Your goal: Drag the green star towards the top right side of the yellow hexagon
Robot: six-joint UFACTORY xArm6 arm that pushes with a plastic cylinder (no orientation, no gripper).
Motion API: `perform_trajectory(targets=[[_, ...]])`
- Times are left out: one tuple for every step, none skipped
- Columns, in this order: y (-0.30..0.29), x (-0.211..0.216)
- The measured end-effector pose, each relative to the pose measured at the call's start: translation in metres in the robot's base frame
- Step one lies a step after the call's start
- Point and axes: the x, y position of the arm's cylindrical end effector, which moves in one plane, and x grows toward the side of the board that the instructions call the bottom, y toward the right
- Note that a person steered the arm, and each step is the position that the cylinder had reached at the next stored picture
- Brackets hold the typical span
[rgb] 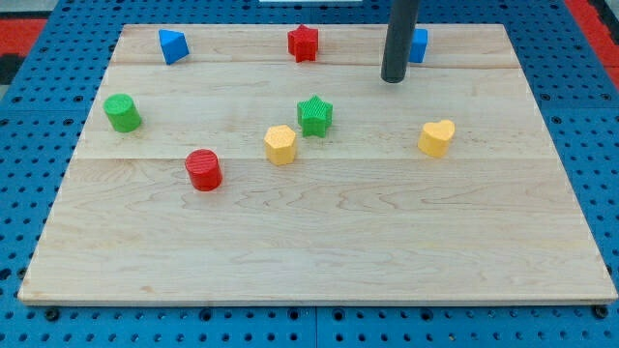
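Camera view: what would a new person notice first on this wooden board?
First is the dark rod coming down from the view's top, my tip resting at the upper right, beside the blue block. Next, near the middle, the green star sits close to the upper right of the yellow hexagon. A yellow heart stands alone at the right.

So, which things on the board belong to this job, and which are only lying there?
Job:
green star, just up-right of the hexagon
yellow hexagon
my tip, up-right of the star, apart from it

Lying about:
red star
red cylinder
green cylinder
yellow heart
blue blocks
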Motion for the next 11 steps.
perform_trajectory(targets=[[0.002,0.000],[0.005,0.000],[0.006,0.000],[0.015,0.000],[0.046,0.003],[0.022,0.006],[-0.037,0.027],[-0.091,0.075],[-0.115,0.084],[-0.150,0.130],[-0.194,0.171]])
